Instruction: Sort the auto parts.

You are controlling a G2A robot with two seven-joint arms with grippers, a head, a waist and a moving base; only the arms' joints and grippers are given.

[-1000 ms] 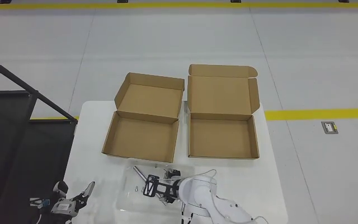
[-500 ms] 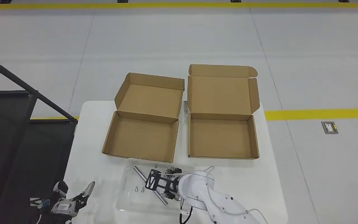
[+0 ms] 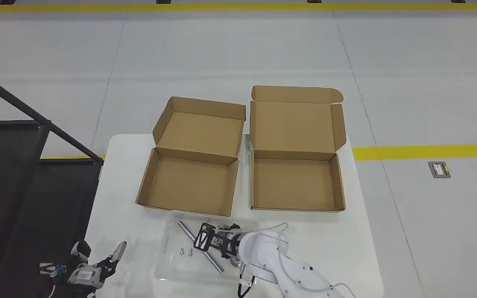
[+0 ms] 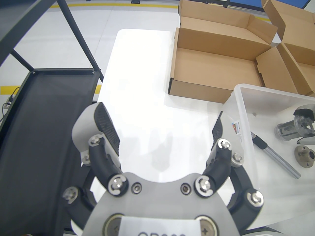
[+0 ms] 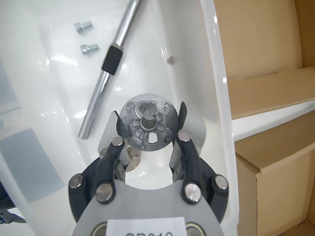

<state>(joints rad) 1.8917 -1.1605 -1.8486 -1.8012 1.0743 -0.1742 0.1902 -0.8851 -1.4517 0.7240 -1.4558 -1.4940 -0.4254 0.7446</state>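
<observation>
A clear plastic bin (image 3: 168, 266) at the table's front holds the parts. My right gripper (image 5: 150, 121) is inside it, shut on a round grey toothed metal hub (image 5: 147, 126), one finger on each side of its rim. A brass-coloured flange (image 5: 133, 159) lies beneath the fingers. Nearby lie a long steel rod (image 5: 110, 60) with a black sleeve and two small bolts (image 5: 83, 27). In the top view the right gripper (image 3: 215, 238) is at the bin's far side. My left gripper (image 4: 165, 131) stands open over the table's front left corner, holding nothing.
Two open cardboard boxes stand behind the bin, the left box (image 3: 188, 182) and the right box (image 3: 297, 182), both without parts inside. A black metal rack (image 4: 49, 114) stands beside the table's left edge. The white table (image 4: 137, 79) lies between the rack and the boxes.
My right gripper has shifted a little inside the bin, toward its far side. The left arm has kept still.
</observation>
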